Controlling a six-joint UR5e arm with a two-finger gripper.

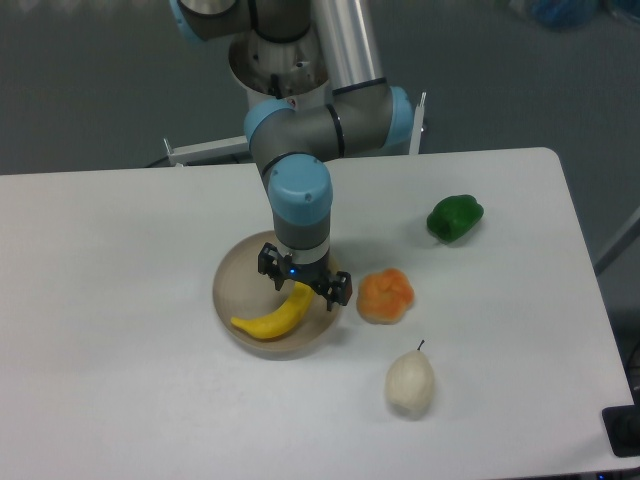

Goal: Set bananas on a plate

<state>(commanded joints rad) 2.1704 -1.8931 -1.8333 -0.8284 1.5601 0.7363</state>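
Observation:
A curved bright-yellow banana (273, 316) lies inside the round beige plate (234, 280) near the middle of the table. My gripper (304, 284) hangs straight down over the plate's right side, right above the banana's upper end. Its jaws stand spread wide, one finger on each side of that end, and they are not pressing on the banana.
A lumpy orange fruit (386, 295) sits just right of the plate, close to the gripper. A pale pear (410, 383) lies toward the front and a green pepper (455, 217) at the right rear. The arm's base (285, 70) rises behind the plate.

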